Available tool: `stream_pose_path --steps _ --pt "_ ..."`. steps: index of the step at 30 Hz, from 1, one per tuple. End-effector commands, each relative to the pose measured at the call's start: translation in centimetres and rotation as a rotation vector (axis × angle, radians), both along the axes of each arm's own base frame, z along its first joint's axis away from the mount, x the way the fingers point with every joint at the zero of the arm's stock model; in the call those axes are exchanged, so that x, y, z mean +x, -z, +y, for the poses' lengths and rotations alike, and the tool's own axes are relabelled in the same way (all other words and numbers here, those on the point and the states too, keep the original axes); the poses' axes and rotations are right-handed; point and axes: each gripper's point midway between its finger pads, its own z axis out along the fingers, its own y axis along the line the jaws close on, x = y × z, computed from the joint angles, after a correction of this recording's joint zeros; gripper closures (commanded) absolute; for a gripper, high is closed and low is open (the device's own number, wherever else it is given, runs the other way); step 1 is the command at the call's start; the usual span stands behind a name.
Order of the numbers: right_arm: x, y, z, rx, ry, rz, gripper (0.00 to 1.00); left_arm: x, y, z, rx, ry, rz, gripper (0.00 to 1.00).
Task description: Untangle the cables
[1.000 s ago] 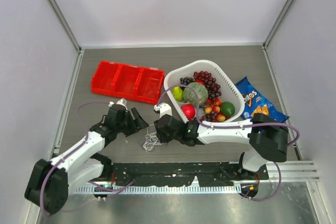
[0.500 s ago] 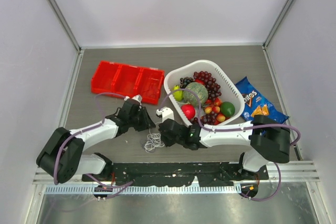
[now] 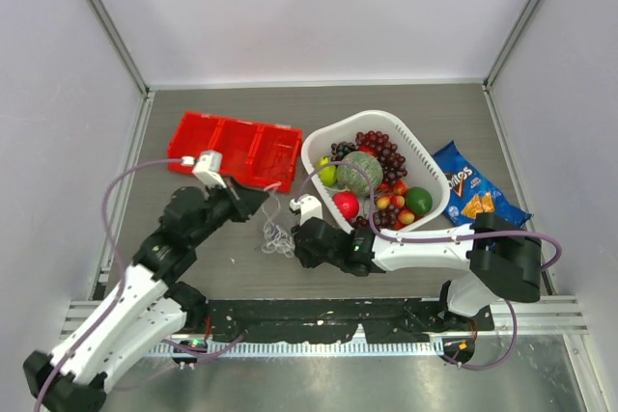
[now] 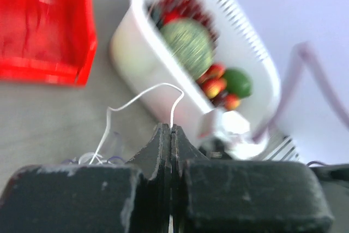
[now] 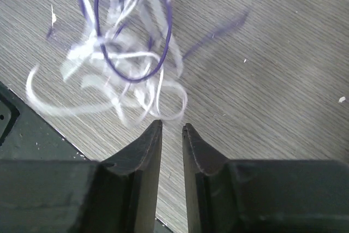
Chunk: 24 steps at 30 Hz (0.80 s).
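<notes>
Small loopy tangle of cables (image 3: 277,236) on the grey desk (image 3: 435,108), toward the near edge and a little left of centre, just left of the near-left corner of the white basket (image 3: 425,156). White and purple strands visible in it, part of the heap flat on the desk, one white strand lifted up and away to the far side.

Left hand (image 3: 263,200) just beyond the tangle, on its far-left side, at the near edge of the red bin (image 3: 235,149), left of the basket. Jaws pressed fully together in the left wrist view, clamped on that white strand of the cables (image 4: 142,95): a thin loop arching out from the fingertips (image 4: 163,135), then dropping to the rest of the heap on the desk below.

Right hand (image 3: 294,245) low at the near-right side of the tangle, pointing left. Fingertips (image 5: 152,135) a narrow slit apart in the right wrist view, nothing between them, the blurred white and purple loops of the cables (image 5: 131,64) just ahead of the tips. Touching the nearest white loop or only close to it: cannot tell.

Inside the basket: a green melon (image 3: 359,171), dark grapes (image 3: 379,151), a red apple (image 3: 346,205), a lime (image 3: 418,201). Blue chips bag (image 3: 473,190) flat on the desk, right of the basket.
</notes>
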Motion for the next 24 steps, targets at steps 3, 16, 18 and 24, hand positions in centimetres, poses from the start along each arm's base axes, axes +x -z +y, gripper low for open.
stream_pose_path --steps 3,16,18,24 --pt "1.0 -4.1 1.2 0.073 -0.025 -0.097 0.6 -2.1 -12.9 2.7 -0.097 -0.033 -0.367 1.0" --pt "1.3 -18.5 6.0 0.412 -0.167 -0.295 0.26 -5.0 -20.3 2.0 -0.148 0.085 -0.451 1.0" --pt "1.3 -20.3 6.5 0.449 -0.185 -0.328 0.26 -5.2 -20.7 2.0 -0.157 0.092 -0.45 1.0" --pt "1.6 -23.9 8.5 0.497 -0.224 -0.378 0.27 -5.6 -21.9 1.7 -0.17 0.117 -0.451 1.0"
